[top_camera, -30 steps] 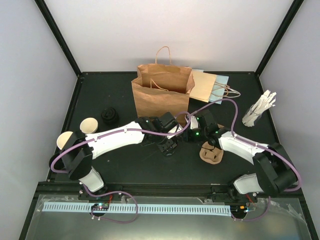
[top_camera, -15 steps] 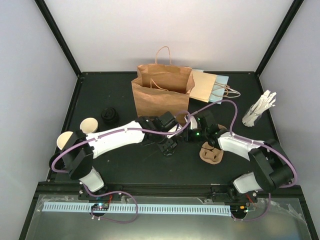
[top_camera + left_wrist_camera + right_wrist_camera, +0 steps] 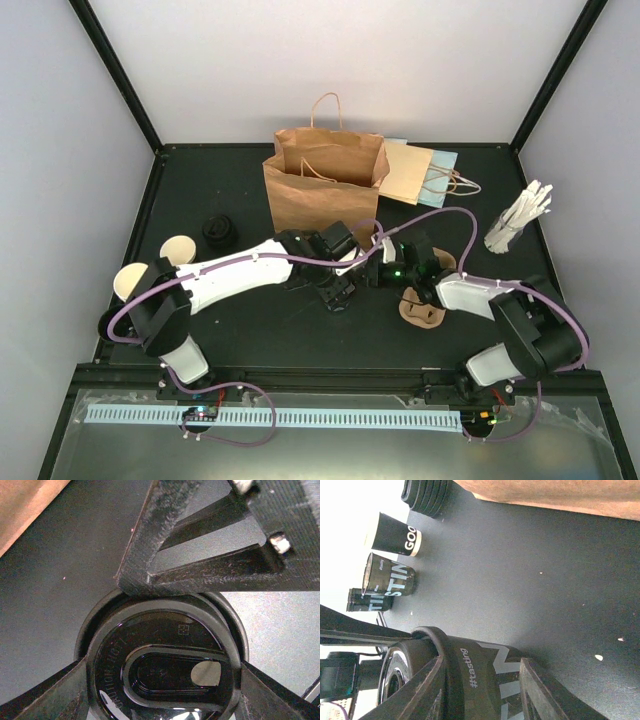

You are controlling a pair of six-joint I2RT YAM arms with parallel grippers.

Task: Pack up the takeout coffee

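Right tool (image 3: 481, 696) has shifted slightly rightward and toward the front versus a second ago and now has its fingers open at the centre cup (image 3: 476, 674) on the desk (image 3: 250, 335). Left tool (image 3: 161, 702) hasn't budged and is pinching the lid (image 3: 165, 677) on top. Looks like lidding. The open cup (image 3: 180, 250) and its twin (image 3: 130, 282) sit far left, unpacked.

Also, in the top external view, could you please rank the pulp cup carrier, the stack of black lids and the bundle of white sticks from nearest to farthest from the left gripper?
Measured from the left gripper:
1. the pulp cup carrier, just to its right, slightly nearer the front edge.
2. the stack of black lids, off to its left.
3. the bundle of white sticks, far right by the wall.
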